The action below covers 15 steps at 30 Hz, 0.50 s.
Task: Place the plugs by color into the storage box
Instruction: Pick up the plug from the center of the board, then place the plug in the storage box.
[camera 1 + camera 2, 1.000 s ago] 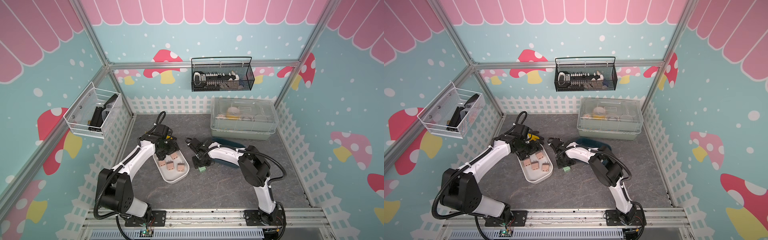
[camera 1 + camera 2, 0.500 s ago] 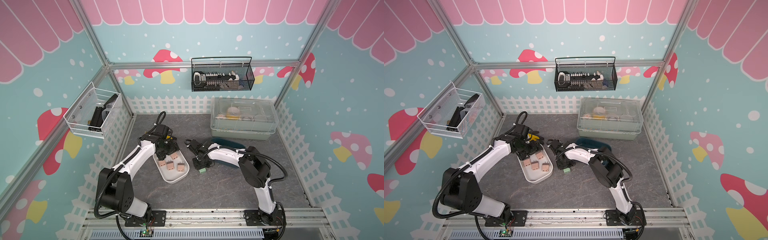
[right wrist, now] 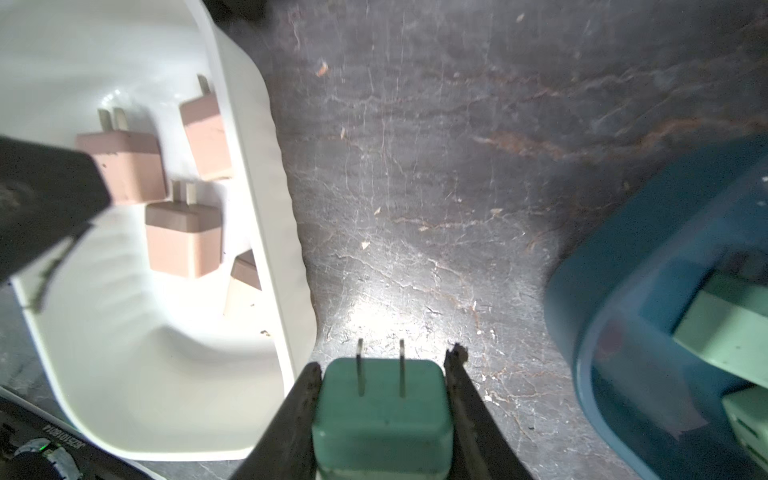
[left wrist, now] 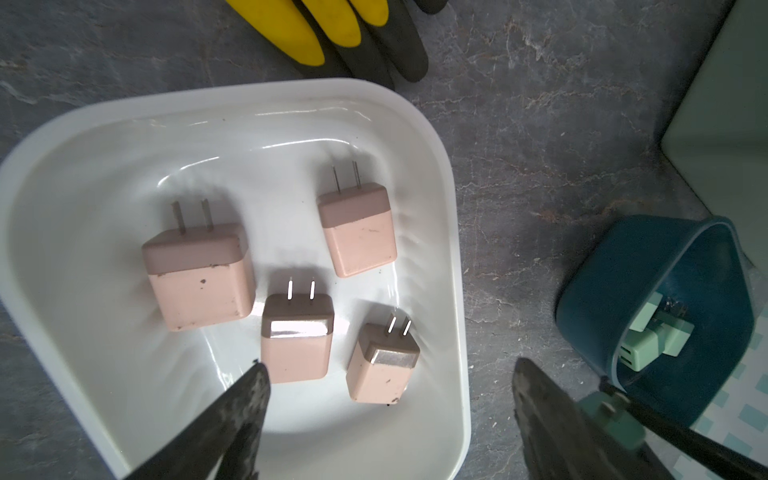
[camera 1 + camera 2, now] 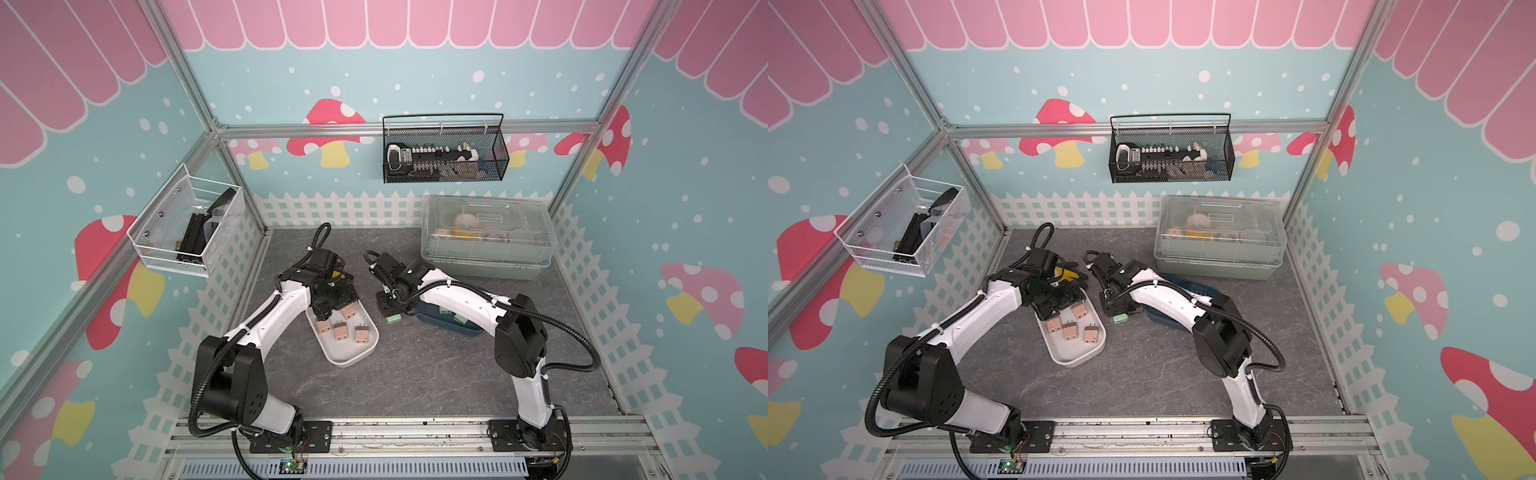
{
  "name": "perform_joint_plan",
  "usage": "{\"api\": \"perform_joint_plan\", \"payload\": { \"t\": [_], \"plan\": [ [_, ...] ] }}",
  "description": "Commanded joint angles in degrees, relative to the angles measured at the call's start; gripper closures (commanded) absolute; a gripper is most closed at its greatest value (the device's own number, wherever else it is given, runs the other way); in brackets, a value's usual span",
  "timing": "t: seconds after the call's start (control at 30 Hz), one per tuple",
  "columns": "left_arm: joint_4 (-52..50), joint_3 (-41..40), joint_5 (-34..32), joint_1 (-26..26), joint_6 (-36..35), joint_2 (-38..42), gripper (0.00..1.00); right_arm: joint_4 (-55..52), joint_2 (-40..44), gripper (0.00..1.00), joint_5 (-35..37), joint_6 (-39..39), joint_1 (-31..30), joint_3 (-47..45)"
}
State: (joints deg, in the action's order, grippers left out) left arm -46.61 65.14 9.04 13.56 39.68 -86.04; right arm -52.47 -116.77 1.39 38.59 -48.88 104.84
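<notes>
Now your right end effector is clamped on a mint-green plug just beside the dark teal tray; next, carry it over that rim and release. Your left end effector stands apart.

A staged robot test cell; aluminium frame, mushroom-printed walls, two arms bolted to a front rail.

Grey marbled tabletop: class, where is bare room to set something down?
Free: the wide stretch of grey marbled tabletop between the white plastic tray and the front metal rail; also between the right arm and the white picket fence. Crowded: the gap between white tray and dark teal plastic tray, where the right pincer grips a mint-green plug.
</notes>
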Motion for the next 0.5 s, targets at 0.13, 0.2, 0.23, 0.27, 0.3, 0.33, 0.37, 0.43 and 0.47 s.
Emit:
{"api": "perform_joint_plan", "payload": {
  "t": [0.13, 0.2, 0.23, 0.27, 0.3, 0.33, 0.37, 0.43, 0.47],
  "plan": [
    [0.91, 0.01, -0.12, -0.52, 1.09, -0.09, 0.12, -5.2, 3.54, 0.68, -0.19, -3.78, 10.49, 0.92],
    [0.92, 0.01, -0.23, -0.47, 1.12, -0.18, 0.12, -5.1, 4.17, 0.68, 0.1, -5.34, 13.13, -0.41],
    [0.91, -0.07, -0.25, -0.48, 1.14, -0.18, 0.12, -5.1, 4.18, 0.68, 0.15, -5.97, 14.05, -1.08],
    [0.88, -0.1, -0.35, -0.48, 1.16, -0.18, 0.12, -4.82, 4.17, 0.68, -0.06, -6.6, 14.96, -1.99],
    [0.91, -0.1, -0.4, -0.47, 1.17, -0.18, 0.12, -4.3, 4.08, 0.68, -0.17, -7.0, 15.67, -3.16],
    [0.9, -0.02, -0.43, -0.51, 1.17, -0.18, 0.12, -3.54, 4.0, 0.68, -0.27, -7.27, 16.12, -4.25],
    [0.92, -0.03, -0.54, -0.5, 1.23, -0.1, 0.12, -2.64, 3.85, 0.68, -0.32, -7.38, 16.43, -5.6],
    [0.74, -0.08, -0.75, -0.52, 1.28, 0.15, 0.12, -0.75, 3.58, 0.68, -0.61, -7.3, 16.86, -8.23],
    [0.52, -0.01, -0.8, -0.57, 1.28, 0.25, 0.12, 0.23, 3.27, 0.68, -0.68, -7.14, 17.09, -9.45]
  ]
}}
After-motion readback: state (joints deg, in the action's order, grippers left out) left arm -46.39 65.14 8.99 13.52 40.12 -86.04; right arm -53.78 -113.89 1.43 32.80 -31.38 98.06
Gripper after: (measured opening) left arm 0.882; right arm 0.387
